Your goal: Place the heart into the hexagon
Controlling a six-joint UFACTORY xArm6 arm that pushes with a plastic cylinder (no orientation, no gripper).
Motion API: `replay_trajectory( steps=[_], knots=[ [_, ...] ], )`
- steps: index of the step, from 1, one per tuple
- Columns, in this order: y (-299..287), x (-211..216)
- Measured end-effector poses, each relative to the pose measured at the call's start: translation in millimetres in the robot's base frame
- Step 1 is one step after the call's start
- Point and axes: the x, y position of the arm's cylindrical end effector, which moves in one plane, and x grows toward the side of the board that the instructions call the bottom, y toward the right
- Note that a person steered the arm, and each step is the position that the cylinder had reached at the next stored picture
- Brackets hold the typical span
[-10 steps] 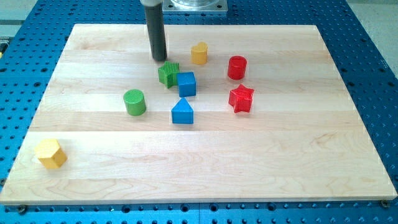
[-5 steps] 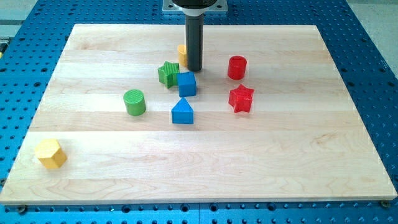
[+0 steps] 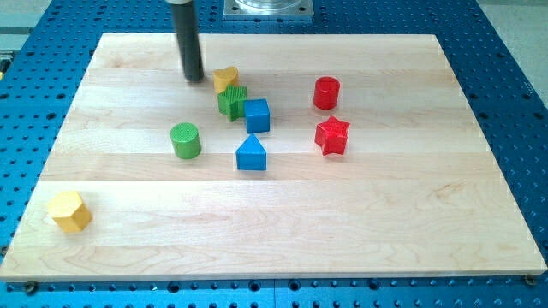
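Two yellow blocks, heart (image 3: 225,79) and hexagon (image 3: 68,210); two green, two blue, two red; my tip (image 3: 194,79) bare.

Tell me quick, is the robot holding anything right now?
No pincer here: my tip holds nothing. It sits just left of the yellow heart, apart from it.

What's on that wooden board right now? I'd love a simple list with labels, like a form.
Board: wooden board on a blue perforated base
My tip: near the view's top, left of the yellow heart, a small gap between them
Yellow heart: just above the green star, apparently touching it
Yellow hexagon: alone at the view's bottom left, far from the heart
Green star: against the blue cube
Blue triangle: below the cube
Green cylinder
Red cylinder
Red star
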Motion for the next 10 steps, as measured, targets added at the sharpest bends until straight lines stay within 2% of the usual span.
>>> replay_trajectory(
  steps=[1, 2, 3, 4, 7, 8, 10],
  knots=[
    [40.2, -13.1],
    [122.9, -20.4],
    [101.2, -1.0],
    [46.8, 24.7],
    [22.5, 94.5],
    [-3.0, 117.7],
    [-71.2, 132.2]
  ],
)
